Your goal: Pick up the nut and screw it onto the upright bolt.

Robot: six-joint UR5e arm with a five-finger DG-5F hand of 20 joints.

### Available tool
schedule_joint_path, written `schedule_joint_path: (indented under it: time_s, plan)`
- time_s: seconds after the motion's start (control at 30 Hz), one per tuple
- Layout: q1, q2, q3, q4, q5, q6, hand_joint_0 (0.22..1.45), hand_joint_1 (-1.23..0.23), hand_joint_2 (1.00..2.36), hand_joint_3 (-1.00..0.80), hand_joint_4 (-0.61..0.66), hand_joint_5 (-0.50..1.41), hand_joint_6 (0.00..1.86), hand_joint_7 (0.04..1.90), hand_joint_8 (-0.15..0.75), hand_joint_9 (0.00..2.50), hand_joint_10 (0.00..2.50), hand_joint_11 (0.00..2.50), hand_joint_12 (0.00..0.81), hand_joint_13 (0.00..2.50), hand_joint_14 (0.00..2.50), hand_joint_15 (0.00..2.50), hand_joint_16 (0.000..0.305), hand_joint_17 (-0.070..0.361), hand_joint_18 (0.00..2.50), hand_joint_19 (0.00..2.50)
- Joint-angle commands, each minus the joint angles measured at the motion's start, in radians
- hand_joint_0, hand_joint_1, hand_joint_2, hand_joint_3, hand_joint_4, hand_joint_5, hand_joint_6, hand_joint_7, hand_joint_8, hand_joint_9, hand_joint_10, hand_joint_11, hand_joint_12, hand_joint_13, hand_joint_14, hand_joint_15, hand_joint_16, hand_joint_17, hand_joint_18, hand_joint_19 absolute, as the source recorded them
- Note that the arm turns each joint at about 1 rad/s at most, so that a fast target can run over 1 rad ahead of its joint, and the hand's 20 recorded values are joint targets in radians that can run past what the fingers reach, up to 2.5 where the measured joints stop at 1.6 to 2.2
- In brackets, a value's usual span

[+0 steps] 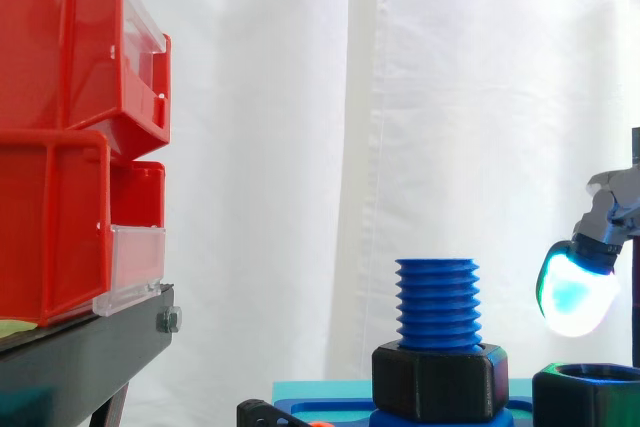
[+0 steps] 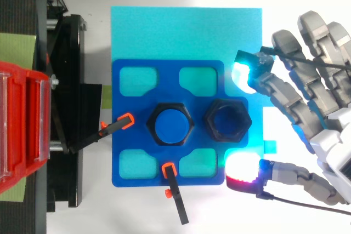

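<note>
no text to be read, no labels, numbers or signs legible

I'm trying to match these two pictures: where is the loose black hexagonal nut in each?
Side view: the loose black hexagonal plastic nut is in the bottom right corner.
Top view: the nut sits right of centre on the blue plate.
Shared landmark: the upright blue threaded plastic bolt, just to its left in both.

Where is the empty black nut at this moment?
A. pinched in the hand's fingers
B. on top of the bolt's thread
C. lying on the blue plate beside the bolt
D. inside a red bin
C: the nut lies on the blue plate beside the bolt, with the hand's fingers spread either side, not closed on it.
</note>
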Motion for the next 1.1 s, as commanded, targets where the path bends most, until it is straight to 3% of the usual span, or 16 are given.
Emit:
schedule_joint_path:
  time_s: [0.0,0.5,1.07]
  plan:
    - [-0.002,-0.002,0.000,-0.002,0.000,0.003,0.34,-0.60,1.00,-0.50,0.18,-0.30,0.50,0.68,0.325,0.00,0.00,0.00,0.435,0.00,0.00,0.00,0.070,0.157,0.00,0.00]
    - [0.000,-0.017,0.002,0.042,-0.001,0.002,0.36,-0.59,1.00,-0.50,0.18,-0.30,0.50,0.70,0.325,0.00,0.00,0.00,0.425,0.00,0.00,0.00,0.067,0.151,0.00,0.00]
    - [0.000,-0.019,0.000,0.032,-0.021,0.023,0.38,-0.60,1.00,-0.50,0.19,-0.29,0.50,0.69,0.327,0.06,0.00,0.00,0.416,0.00,0.00,0.00,0.065,0.146,0.00,0.00]
